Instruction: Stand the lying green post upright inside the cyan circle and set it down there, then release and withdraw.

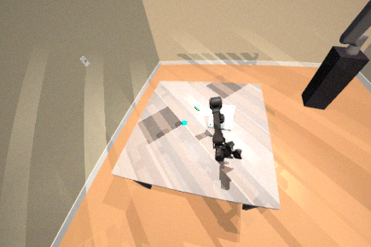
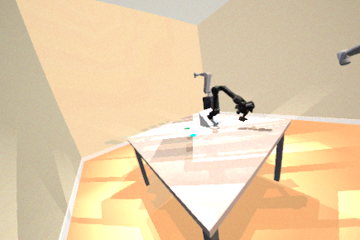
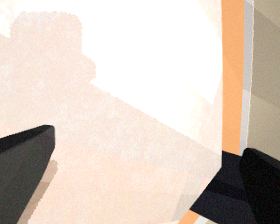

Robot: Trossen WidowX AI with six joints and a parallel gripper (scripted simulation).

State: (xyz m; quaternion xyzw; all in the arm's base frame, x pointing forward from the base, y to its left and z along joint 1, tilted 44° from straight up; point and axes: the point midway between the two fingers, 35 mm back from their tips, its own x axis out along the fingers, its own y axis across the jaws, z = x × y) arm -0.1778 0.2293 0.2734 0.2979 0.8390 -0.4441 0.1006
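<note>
The green post (image 1: 196, 108) (image 2: 187, 128) lies on its side on the table, near the arm's base. The cyan circle (image 1: 183, 123) (image 2: 193, 135) is a small flat disc on the table, a short way from the post, with nothing standing on it. My gripper (image 1: 240, 153) (image 2: 242, 118) (image 3: 150, 138) is open and empty. It hangs above the table on the other side of the arm from the post and the circle, well away from both. Neither the post nor the circle shows in the wrist view.
The table (image 1: 252, 183) (image 2: 207, 186) has its edge close to my gripper in the wrist view. A white base plate (image 1: 228, 123) lies under the arm's base. A grey arm on a black pedestal (image 1: 334, 78) (image 2: 208, 102) stands off the table.
</note>
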